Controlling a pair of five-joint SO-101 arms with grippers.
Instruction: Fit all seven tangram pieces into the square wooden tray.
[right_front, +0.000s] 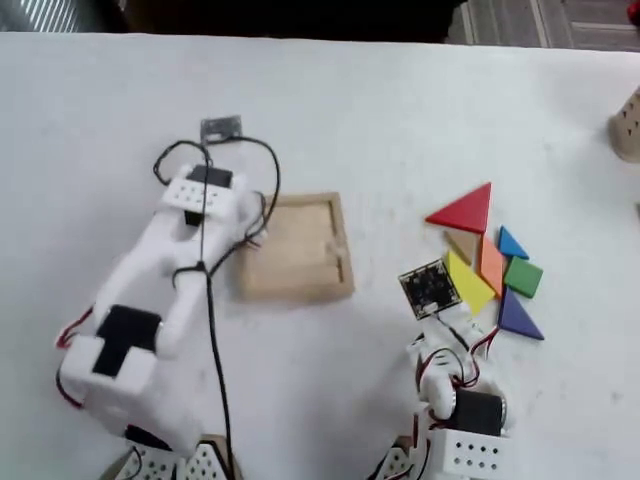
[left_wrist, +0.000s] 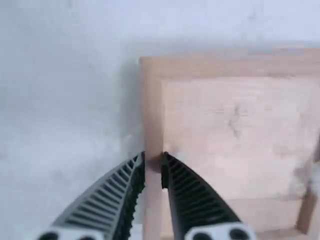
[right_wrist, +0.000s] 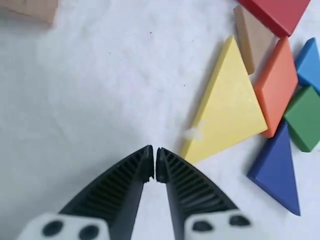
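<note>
desk (right_front: 400, 110): plain white. tray (right_front: 300, 290): pale bare wood, faint grain.
Pieces: red triangle (right_front: 465, 210), yellow triangle (right_front: 468, 283), orange piece (right_front: 491, 265), green square (right_front: 523, 277), light blue triangle (right_front: 511, 243), dark blue-violet triangle (right_front: 518, 316), tan piece (right_front: 460, 245).
left gripper (left_wrist: 153, 167) and right gripper (right_wrist: 154, 165): black, ribbed inner faces, white bases.
arm (right_front: 150, 270): white with black blocks. cables (right_front: 212, 340): black, some red.

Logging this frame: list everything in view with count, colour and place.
square wooden tray: one, pale wood, mid-table, empty.
tangram pieces: seven, clustered on the right arm's side: red triangle, tan wooden piece, yellow triangle, orange parallelogram, light blue triangle, green square, dark blue triangle.
left arm's wrist camera board: one, grey, beyond the tray.
perforated object: one, beige, table's edge.
table: one, white.
left gripper: one, black, shut on the tray's wall.
right gripper: one, black, shut, beside the yellow triangle's corner.
</note>
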